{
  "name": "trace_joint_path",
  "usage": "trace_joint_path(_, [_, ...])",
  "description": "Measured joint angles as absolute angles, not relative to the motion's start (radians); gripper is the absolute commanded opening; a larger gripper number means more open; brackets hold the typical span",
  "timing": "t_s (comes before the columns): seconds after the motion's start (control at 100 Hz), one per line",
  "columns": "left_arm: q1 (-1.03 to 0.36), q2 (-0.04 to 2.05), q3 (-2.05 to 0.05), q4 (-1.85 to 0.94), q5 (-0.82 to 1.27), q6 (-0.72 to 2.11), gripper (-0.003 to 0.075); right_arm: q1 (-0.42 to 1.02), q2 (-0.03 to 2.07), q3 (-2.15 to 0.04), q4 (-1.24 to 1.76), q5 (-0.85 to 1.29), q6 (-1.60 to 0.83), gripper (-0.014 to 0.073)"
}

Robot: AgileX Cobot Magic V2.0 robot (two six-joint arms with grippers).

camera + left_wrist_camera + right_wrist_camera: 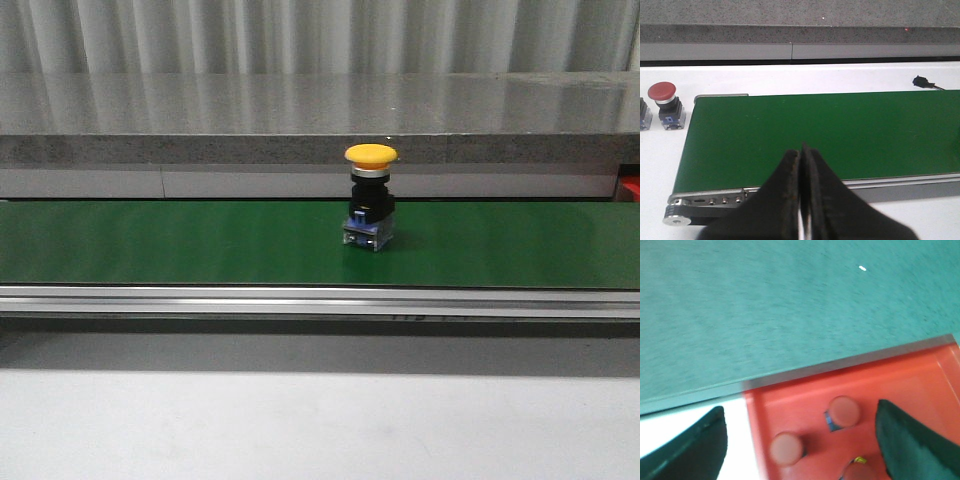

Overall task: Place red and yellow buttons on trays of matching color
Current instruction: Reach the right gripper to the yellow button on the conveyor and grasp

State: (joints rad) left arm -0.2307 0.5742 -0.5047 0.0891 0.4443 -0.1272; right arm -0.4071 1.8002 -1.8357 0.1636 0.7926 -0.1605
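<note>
A yellow button (370, 196) stands upright on the green conveyor belt (180, 240), a little right of centre in the front view. No arm shows in that view. My left gripper (801, 150) is shut and empty, hovering over the belt's near edge (790, 130); a red button (665, 102) stands on the white table beyond the belt's end. My right gripper (800, 430) is open above the red tray (900, 385), with three red buttons (843, 411) (786, 448) (857, 472) below it. No yellow tray is in view.
A grey stone ledge (320, 120) runs behind the belt. The belt's metal rail (320, 300) lies along its near side. Part of another button (643, 115) sits at the frame edge beside the red one. A small black connector (922, 81) lies on the white table.
</note>
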Motion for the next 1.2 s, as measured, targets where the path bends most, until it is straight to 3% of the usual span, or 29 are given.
trace_joint_path(0.24, [-0.231,0.574,-0.505,0.089,0.444,-0.127,-0.002,-0.269,1.472,-1.5,0.171,0.777,-0.234,0.0601])
trace_joint_path(0.45, [-0.231,0.574,-0.505,0.089,0.444,-0.127,-0.002,-0.148,1.338,-1.291,0.171,0.864,-0.274,0.0601])
trace_joint_path(0.63, [-0.231,0.574,-0.505,0.089,0.444,-0.127,-0.002,-0.031,1.338,-1.188,0.175,0.92,-0.299,0.0601])
trace_joint_path(0.94, [-0.231,0.574,-0.505,0.089,0.444,-0.127,-0.002,0.181,1.399,-1.117,0.189,0.83,-0.302,0.0601])
trace_joint_path(1.2, [-0.231,0.574,-0.505,0.089,0.444,-0.127,-0.002,0.277,1.549,-1.129,0.207,0.697,-0.303,0.0601])
